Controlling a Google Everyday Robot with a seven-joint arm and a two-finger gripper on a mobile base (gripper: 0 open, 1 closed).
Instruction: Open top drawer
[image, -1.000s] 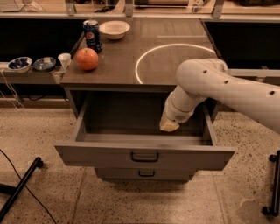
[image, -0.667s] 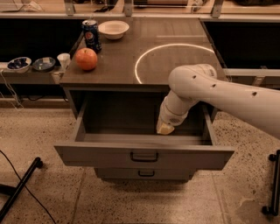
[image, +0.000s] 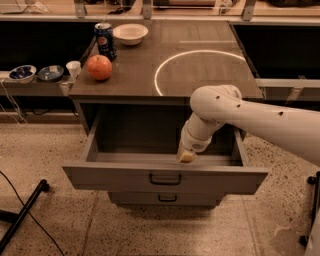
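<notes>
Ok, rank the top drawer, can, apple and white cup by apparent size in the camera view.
Top drawer, largest.
Can and apple, too alike to rank.
White cup, smallest.
Gripper hangs just inside the drawer front.

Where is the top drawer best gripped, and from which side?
Grip the black bar handle centred on the front of the top drawer, coming from the front: it is horizontal and stands off the flat panel. The claw hangs inside, just behind that panel.

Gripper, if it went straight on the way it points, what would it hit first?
The gripper points down into the open top drawer, just behind its front panel. It would probably meet the drawer floor first, or the panel's inner face; depth is unclear here.
</notes>
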